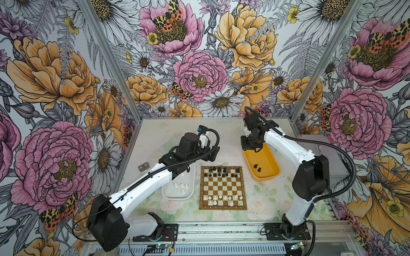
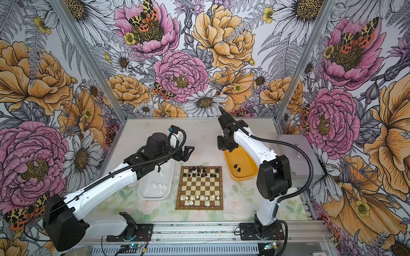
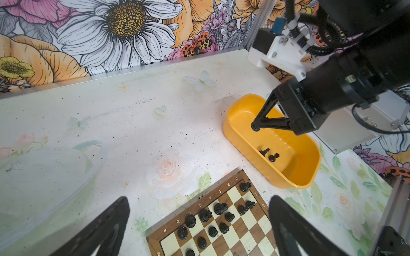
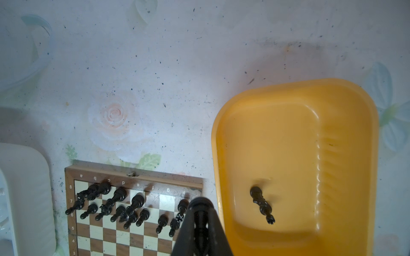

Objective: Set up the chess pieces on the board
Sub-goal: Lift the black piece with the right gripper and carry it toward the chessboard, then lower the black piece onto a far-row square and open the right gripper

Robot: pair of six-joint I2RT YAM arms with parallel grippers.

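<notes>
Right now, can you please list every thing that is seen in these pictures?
board: one, brown and cream, table middle.
yellow tray: one, yellow, right of board.
white tray: one, white, left of board.
black pieces: over ten on board's far rows; two in yellow tray.
white pieces: about ten on board's near rows; several in white tray.
metal box: one, grey, far right.
left gripper: black, open, empty.
right gripper: black, shut on one black piece, over yellow tray.
</notes>
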